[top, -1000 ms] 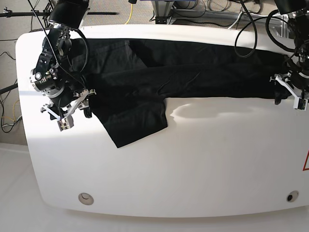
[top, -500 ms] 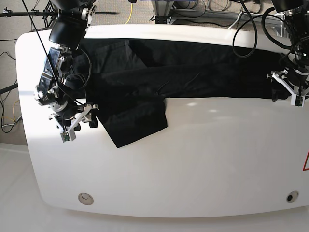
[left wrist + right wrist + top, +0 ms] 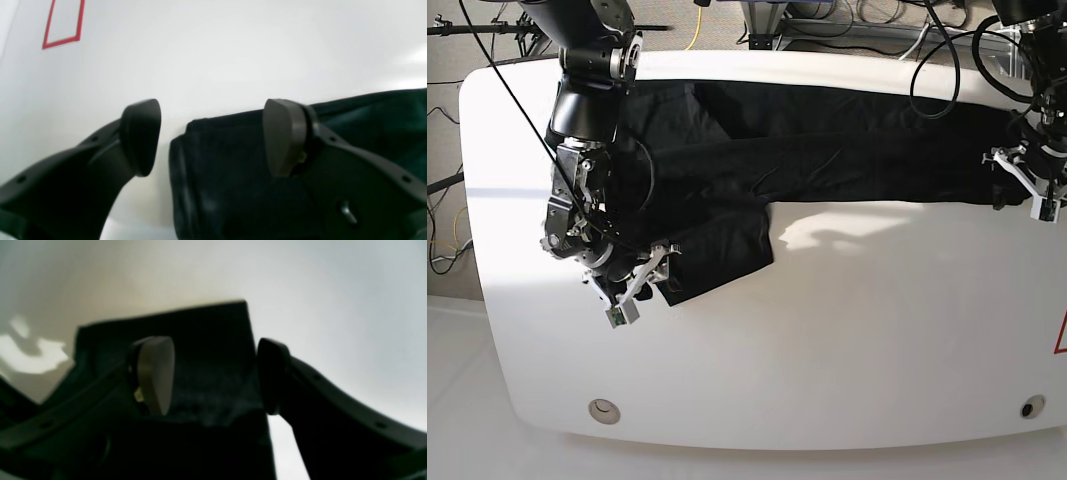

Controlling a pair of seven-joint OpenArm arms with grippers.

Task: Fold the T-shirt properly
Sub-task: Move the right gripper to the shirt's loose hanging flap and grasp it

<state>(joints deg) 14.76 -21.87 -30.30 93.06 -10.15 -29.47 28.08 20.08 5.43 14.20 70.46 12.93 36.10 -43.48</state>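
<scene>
White tabletop (image 3: 827, 330) fills the base view, with cables and stands beyond its far edge. Reading from left to right, we first meet the right gripper (image 3: 642, 287), poised at the near corner of a flap of the T-shirt (image 3: 827, 150) that juts toward the front of the table. In the right wrist view, its fingers (image 3: 156, 373) stand apart on either side of that corner, one over the cloth and one at its edge, and we see nothing pinched between them. Across the middle, the black T-shirt lies as a long creased band along the far half of the table; no print shows. At the right end, the left gripper (image 3: 1028, 184) sits at the garment's edge. The left wrist view shows its jaws wide apart, with one pad over the cloth, the other over bare table, and the cloth edge between them unclamped. A red outline (image 3: 63, 23) is marked on the table further off.

We judge the task as partly done. The shirt seems doubled lengthwise, while the protruding flap remains untucked and the crosswise folds are yet to be made.
</scene>
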